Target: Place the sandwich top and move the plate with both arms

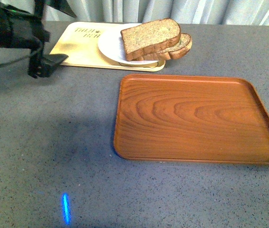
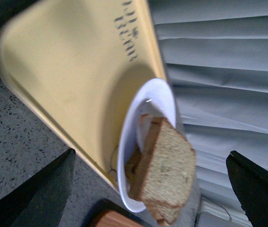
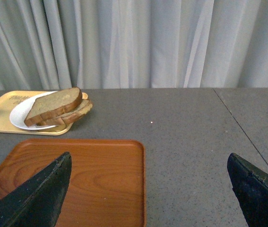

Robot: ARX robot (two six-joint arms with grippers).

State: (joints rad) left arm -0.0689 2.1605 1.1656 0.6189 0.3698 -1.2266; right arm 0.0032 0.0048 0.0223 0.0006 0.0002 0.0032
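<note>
The sandwich top (image 1: 149,37), a thick speckled brown slice, lies tilted on a smaller slice (image 1: 181,48) on the white plate (image 1: 110,46). The plate rests on the right end of a yellow tray (image 1: 77,45). My left gripper (image 1: 46,65) hovers open just left of the yellow tray, apart from the plate. In the left wrist view the sandwich top (image 2: 169,165) and plate (image 2: 160,94) lie ahead of that open gripper (image 2: 151,153). My right gripper (image 3: 148,156) is open and empty, far from the sandwich top (image 3: 53,105) and plate (image 3: 18,116). It is out of the front view.
A brown wood-grain tray (image 1: 196,118) lies on the grey table in front of the plate; the right wrist view has it (image 3: 77,179) below and beside the right gripper. A pale curtain hangs behind the table's far edge.
</note>
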